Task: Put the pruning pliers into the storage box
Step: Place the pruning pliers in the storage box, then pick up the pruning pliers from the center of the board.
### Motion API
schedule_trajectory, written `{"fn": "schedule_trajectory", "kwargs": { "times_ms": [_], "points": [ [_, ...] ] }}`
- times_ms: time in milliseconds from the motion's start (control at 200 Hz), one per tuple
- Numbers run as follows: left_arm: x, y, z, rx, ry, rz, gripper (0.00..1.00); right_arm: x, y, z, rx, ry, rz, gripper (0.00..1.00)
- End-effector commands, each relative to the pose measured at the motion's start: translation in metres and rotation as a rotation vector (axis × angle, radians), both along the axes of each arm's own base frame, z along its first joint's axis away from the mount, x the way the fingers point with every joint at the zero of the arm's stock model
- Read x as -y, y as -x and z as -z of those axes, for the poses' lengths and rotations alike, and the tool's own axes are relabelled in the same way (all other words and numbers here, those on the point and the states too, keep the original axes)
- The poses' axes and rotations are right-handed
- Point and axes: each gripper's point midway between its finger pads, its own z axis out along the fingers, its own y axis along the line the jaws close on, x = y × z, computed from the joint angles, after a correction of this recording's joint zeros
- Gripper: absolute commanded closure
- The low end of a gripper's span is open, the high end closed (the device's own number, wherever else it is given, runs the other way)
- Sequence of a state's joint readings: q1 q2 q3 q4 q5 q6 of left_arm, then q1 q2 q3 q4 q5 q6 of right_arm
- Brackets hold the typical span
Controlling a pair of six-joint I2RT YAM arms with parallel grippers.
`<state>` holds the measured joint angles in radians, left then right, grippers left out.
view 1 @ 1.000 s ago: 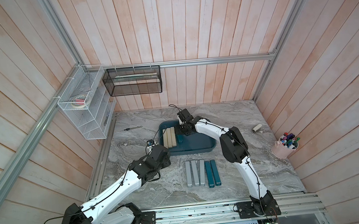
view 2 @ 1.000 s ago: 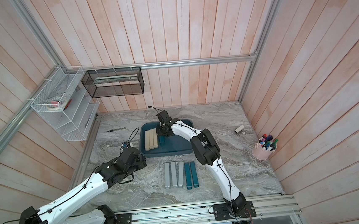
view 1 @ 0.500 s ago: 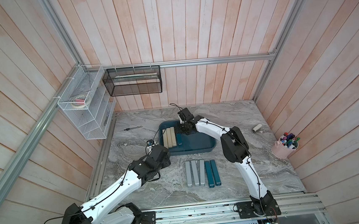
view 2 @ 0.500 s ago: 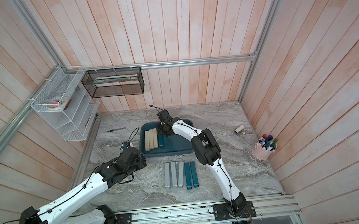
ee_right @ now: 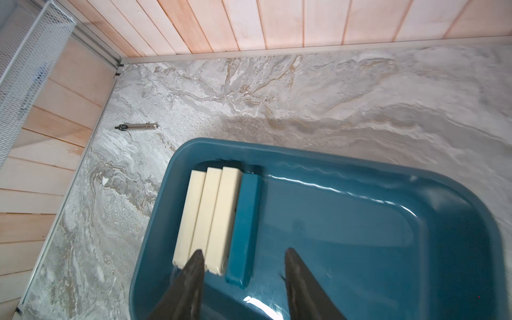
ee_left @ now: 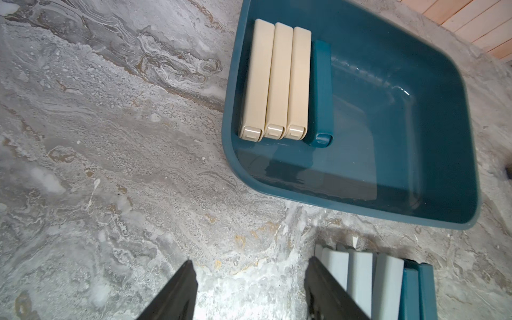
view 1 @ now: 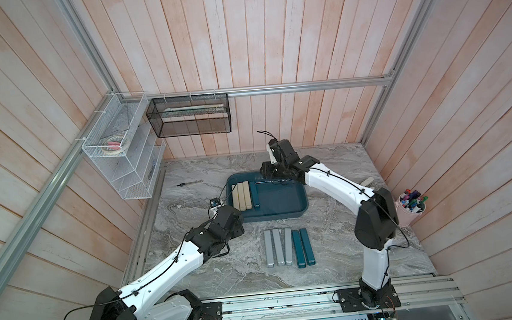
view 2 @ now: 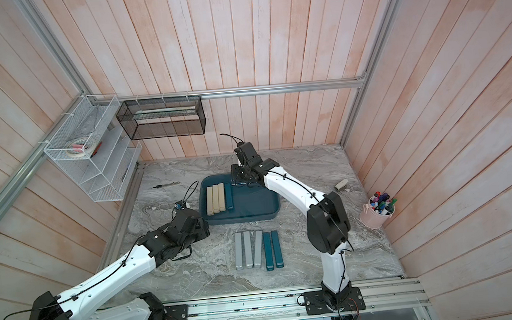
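Observation:
The storage box (view 1: 283, 200) (view 2: 252, 203) (ee_left: 388, 124) (ee_right: 360, 235) sits mid-table. Of the pruning pliers, three beige bars (view 1: 241, 195) (ee_left: 274, 83) (ee_right: 207, 216) and one teal bar (view 1: 254, 194) (ee_left: 321, 91) (ee_right: 245, 221) lie side by side in its left part. Three grey bars (view 1: 278, 247) (ee_left: 360, 277) and two teal bars (view 1: 303, 247) (ee_left: 418, 291) lie in a row on the table in front of the box. My right gripper (ee_right: 245, 256) (view 1: 267, 174) hangs open above the boxed teal bar, touching nothing. My left gripper (ee_left: 250, 263) is open over bare table, just left of the grey bars.
A thin silver tool (view 1: 189, 183) (ee_right: 137, 127) lies at the back left. A small beige piece (view 1: 366, 181) and a pink cup of markers (view 1: 411, 208) are at the right. A white wire rack (view 1: 123, 152) and a black mesh basket (view 1: 190, 116) hang on the walls.
My right gripper has opened and lifted well off the teal bar, which now lies free in the box beside the beige ones. The left arm has stayed put.

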<state>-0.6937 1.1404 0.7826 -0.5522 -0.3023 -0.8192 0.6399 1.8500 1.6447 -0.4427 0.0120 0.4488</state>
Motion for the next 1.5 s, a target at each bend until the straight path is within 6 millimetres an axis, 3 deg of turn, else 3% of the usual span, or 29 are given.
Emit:
{"fn": "schedule_trajectory", "kwargs": {
  "times_ms": [0,105,310,445,700,915,1495],
  "points": [
    [0.013,-0.015,-0.027,0.097,0.051,0.033,0.34,0.039,0.027,0.012,0.014,0.099,0.045,0.51],
    [0.02,-0.02,-0.035,0.131,0.062,0.066,0.34,0.068,0.069,0.024,-0.002,0.12,0.07,0.49],
    [0.028,-0.03,-0.038,0.144,0.063,0.071,0.34,0.113,0.138,0.072,-0.121,0.201,0.13,0.44],
    [0.032,-0.034,-0.036,0.132,0.057,0.073,0.33,0.123,0.173,0.094,-0.182,0.223,0.133,0.41],
    [0.035,-0.033,-0.029,0.108,0.058,0.085,0.32,0.132,0.213,0.134,-0.293,0.256,0.135,0.41],
    [0.033,-0.03,-0.026,0.094,0.062,0.075,0.33,0.14,0.228,0.161,-0.341,0.279,0.146,0.39],
    [0.033,-0.03,-0.029,0.098,0.068,0.074,0.33,0.142,0.225,0.183,-0.35,0.316,0.158,0.49]
  ]
}}
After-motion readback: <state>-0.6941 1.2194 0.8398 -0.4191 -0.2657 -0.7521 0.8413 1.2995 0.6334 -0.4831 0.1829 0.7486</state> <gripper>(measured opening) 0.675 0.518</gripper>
